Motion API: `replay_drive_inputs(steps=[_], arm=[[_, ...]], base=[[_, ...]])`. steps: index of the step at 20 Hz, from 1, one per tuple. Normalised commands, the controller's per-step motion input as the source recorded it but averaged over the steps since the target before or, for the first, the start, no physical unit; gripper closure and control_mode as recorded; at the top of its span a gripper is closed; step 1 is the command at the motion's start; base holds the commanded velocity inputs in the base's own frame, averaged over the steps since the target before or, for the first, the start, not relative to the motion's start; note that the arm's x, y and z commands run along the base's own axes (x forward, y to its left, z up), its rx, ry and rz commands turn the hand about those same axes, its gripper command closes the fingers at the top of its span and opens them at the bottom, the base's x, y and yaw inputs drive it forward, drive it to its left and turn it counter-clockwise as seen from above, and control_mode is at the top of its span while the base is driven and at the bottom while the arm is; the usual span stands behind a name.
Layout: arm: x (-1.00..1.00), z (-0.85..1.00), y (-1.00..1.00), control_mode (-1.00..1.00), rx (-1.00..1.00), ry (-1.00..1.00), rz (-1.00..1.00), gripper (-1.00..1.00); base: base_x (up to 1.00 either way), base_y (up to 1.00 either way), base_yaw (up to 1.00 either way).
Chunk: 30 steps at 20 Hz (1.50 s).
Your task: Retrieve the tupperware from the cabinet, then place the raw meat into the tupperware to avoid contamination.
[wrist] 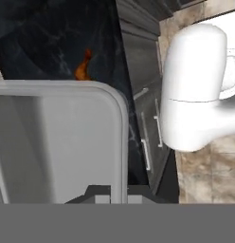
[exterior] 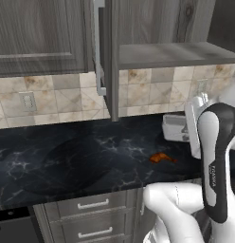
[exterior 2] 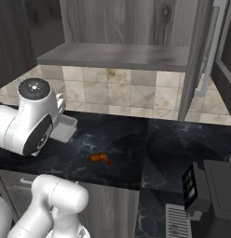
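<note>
The tupperware, pale grey and shallow, has its rim between my fingertips, and my gripper is shut on that rim. From the base views the tupperware is low at the counter beside my forearm; whether it rests on the black stone I cannot tell. The raw meat, a small orange-brown lump, lies on the counter a short way from the container, apart from it. The cabinet above stands open, its door swung out with the silver bar handle showing.
The black marble counter runs left along the tiled backsplash with a wall outlet. Grey drawers sit below its front edge. A closed wall cabinet is at the left. A dark appliance stands at the counter's right.
</note>
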Motion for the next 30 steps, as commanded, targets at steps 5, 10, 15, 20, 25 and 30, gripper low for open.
replay_drive_inputs(steps=[5, 10, 15, 20, 25, 30], arm=[[0.67, -0.43, 0.25, -1.0, -0.02, 0.08, 0.03, 1.0], [0.74, -0.48, 0.27, -1.0, 0.0, 0.07, 0.07, 1.0], [0.76, -0.55, 0.23, -1.0, 0.0, 0.07, 0.1, 1.0], [0.62, -0.53, 0.14, -1.0, -0.02, 0.07, 0.07, 1.0], [0.32, -0.34, 0.0, -1.0, -0.08, 0.03, 0.02, 1.0], [0.43, -0.39, 0.0, -1.0, -0.07, 0.02, 0.05, 1.0]], base=[[0.0, 0.0, 0.0], [0.0, 0.0, 0.0], [0.0, 0.0, 0.0], [0.0, 0.0, 0.0], [0.0, 0.0, 0.0], [0.0, 0.0, 0.0]])
